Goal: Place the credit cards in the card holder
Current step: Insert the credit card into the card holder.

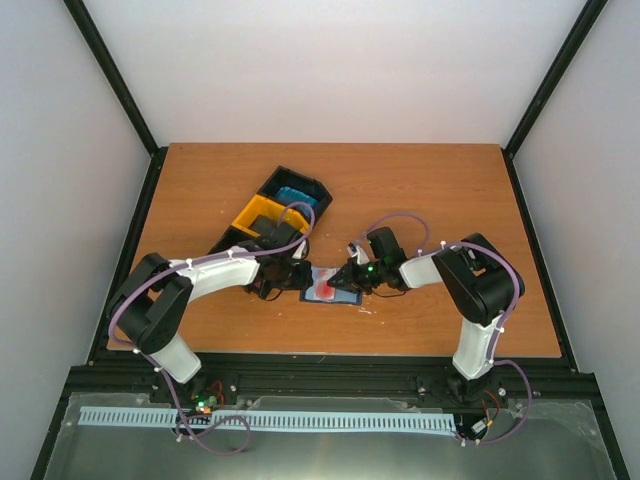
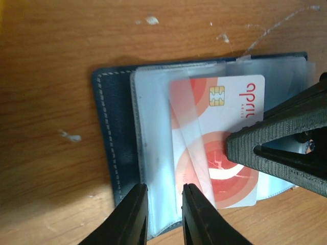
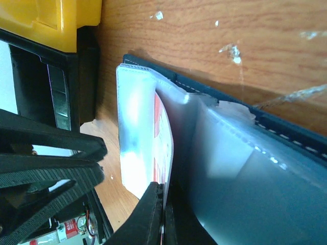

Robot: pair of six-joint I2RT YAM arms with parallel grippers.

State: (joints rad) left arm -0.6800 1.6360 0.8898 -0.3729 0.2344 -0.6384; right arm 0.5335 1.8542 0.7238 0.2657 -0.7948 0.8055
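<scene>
Right pincer [image 3: 163,204] clenched the stiff-looking, slick card [image 2: 235,120] edgewise; left pincer [image 2: 166,204] stood parted, floppy wallet [image 2: 110,127] sleeves just beneath.

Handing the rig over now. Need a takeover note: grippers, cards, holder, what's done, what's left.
Left gripper: slightly open, straddling the edge of the clear plastic sleeve.
Right gripper: shut on the edge of the red-and-white chip card.
Dark navy folding card holder: lying open, with the card partly under a sleeve flap.
Done: insertion started.
Left: push the card fully in. No other card in view.
</scene>
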